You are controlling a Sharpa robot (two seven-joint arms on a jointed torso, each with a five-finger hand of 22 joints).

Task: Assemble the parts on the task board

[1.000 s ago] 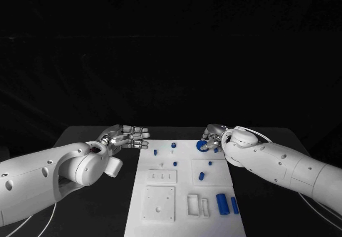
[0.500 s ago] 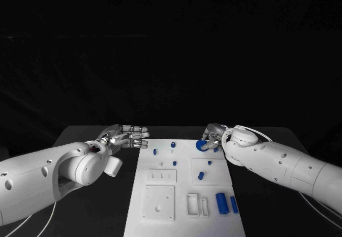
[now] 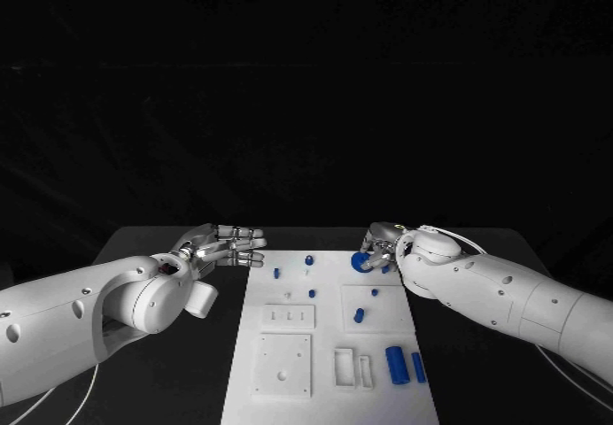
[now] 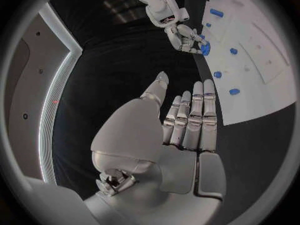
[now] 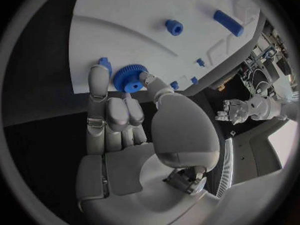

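The white task board [image 3: 288, 367] lies in the middle of the black table. My right hand [image 3: 384, 245] hovers over the board's far right corner and pinches a blue gear [image 3: 361, 260] between thumb and fingers; the right wrist view shows the gear [image 5: 129, 78] at the fingertips just above the board [image 5: 137, 10]. My left hand [image 3: 230, 246] floats left of the board's far end, fingers stretched out straight and holding nothing; the left wrist view shows the same of the hand [image 4: 184, 127]. Small blue pegs [image 3: 309, 260] stand near the far end, and a blue piece [image 3: 360, 313] lies mid-board.
Two blue cylinders [image 3: 398, 359] lie on the board's near right part beside a slotted white frame [image 3: 347, 367]. White inset plates [image 3: 290, 316] sit on the board's left half. Black table [image 3: 153, 243] surrounds the board on both sides.
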